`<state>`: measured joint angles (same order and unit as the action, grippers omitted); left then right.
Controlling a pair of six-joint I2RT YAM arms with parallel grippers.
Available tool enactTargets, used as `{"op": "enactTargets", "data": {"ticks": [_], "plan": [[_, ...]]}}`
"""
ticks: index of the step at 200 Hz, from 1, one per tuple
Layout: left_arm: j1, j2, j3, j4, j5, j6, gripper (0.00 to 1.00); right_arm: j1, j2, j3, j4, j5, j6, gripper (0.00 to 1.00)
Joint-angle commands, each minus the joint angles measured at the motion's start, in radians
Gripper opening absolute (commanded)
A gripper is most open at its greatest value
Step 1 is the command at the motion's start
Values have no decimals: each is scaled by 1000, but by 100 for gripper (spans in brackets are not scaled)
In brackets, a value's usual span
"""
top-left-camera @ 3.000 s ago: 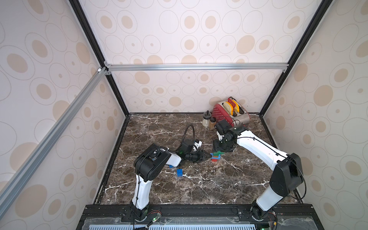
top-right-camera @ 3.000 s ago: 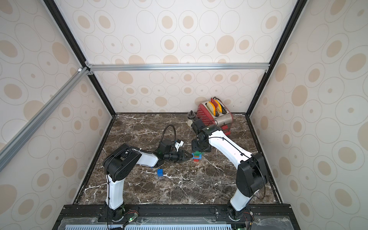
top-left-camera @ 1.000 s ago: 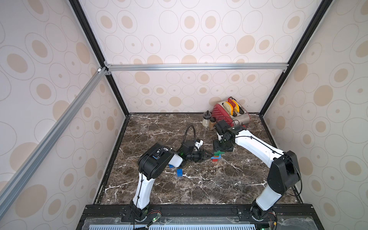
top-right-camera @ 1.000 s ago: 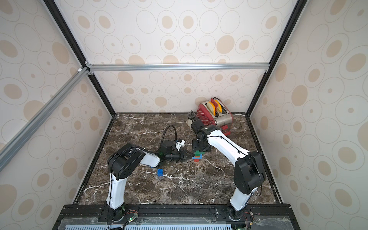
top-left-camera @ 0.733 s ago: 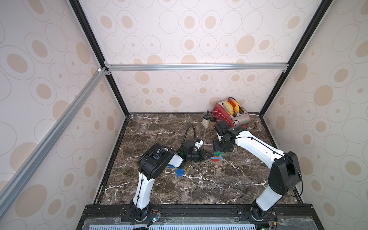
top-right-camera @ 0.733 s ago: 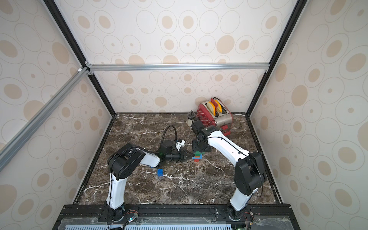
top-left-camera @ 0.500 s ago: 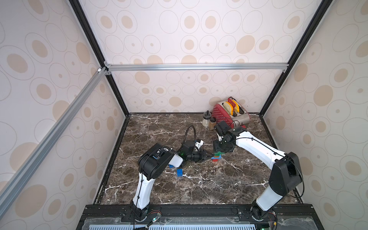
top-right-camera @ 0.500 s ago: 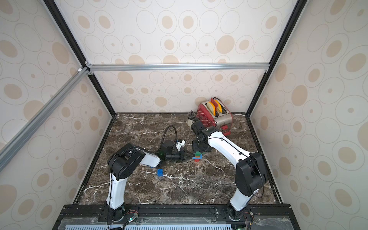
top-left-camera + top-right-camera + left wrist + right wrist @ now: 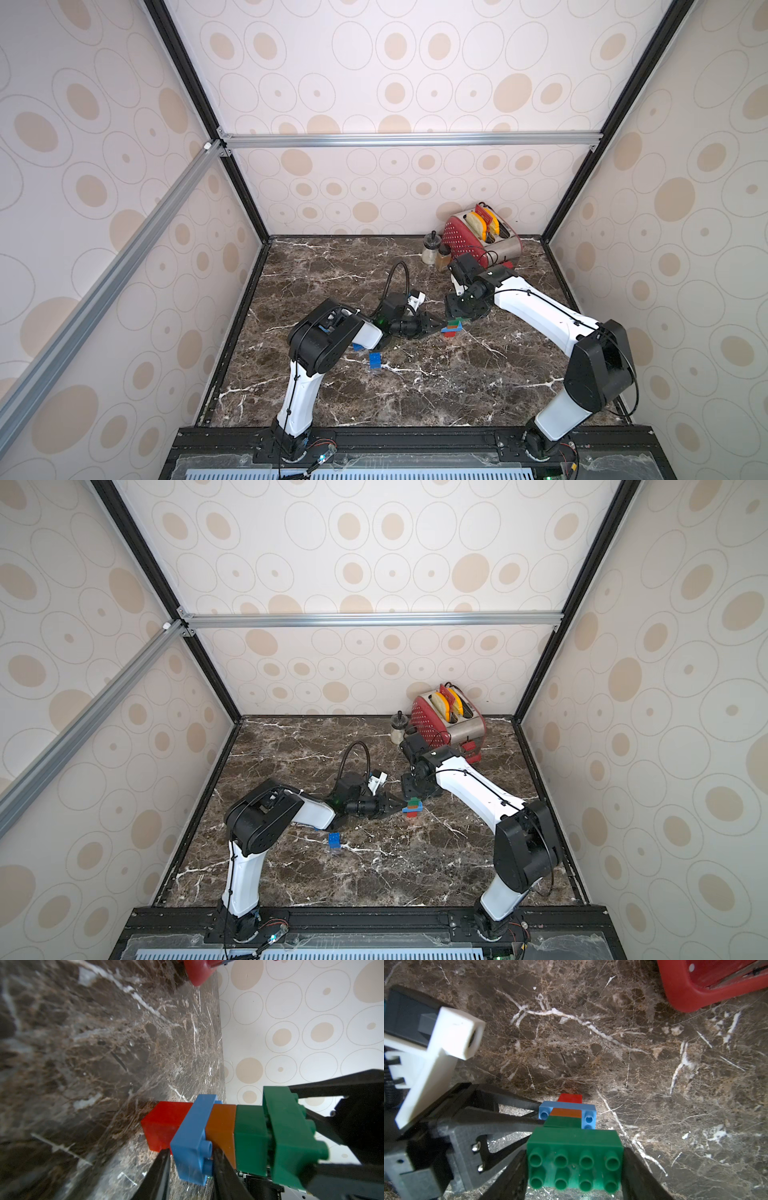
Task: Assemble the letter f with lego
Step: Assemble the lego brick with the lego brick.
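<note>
Marble tabletop, dark brown with white veins, inside a walled cell.

Item 1: lego stack, standing upright on the marble between the two grippers, near the middle of the table. Five layers, from the bottom up:
- red brick, resting on the marble
- blue oblong brick, set crosswise so that both ends overhang the stack
- orange brick
- dark green square brick
- dark green oblong brick, eight studs up, wider than the layers under it

Item 2: left gripper, lying low and level along the table. Its two thin black fingers are drawn in on one overhanging end of the blue oblong brick, one above and one below, pinching it.

Item 3: right gripper, pointing down from above. Its jaws press against the two short ends of the dark green oblong brick, clamped on it.

Item 4: loose blue brick, studs up, flat on the marble in front of the left forearm, well apart from the stack. It shows in both top views.

Item 5: red toaster at the back right, with yellow slices in its slots. A small clear bottle with a dark cap stands just beside it.
</note>
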<state>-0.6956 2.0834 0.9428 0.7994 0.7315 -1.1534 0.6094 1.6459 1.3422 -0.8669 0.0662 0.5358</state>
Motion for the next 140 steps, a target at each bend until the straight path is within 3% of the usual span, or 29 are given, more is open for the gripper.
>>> {"op": "enactTargets", "data": {"ticks": [1,93,140], "plan": [[-1,44,3,-115,-72,30,36,-17,25,-42,-52,42,-39,54],[-1,38,7,-140,-78,48,35,-43,14,-16,-57,-7,-68,55],[-1,40,4,-141,-83,46,35,-44,15,4,-94,27,-50,55]]}}
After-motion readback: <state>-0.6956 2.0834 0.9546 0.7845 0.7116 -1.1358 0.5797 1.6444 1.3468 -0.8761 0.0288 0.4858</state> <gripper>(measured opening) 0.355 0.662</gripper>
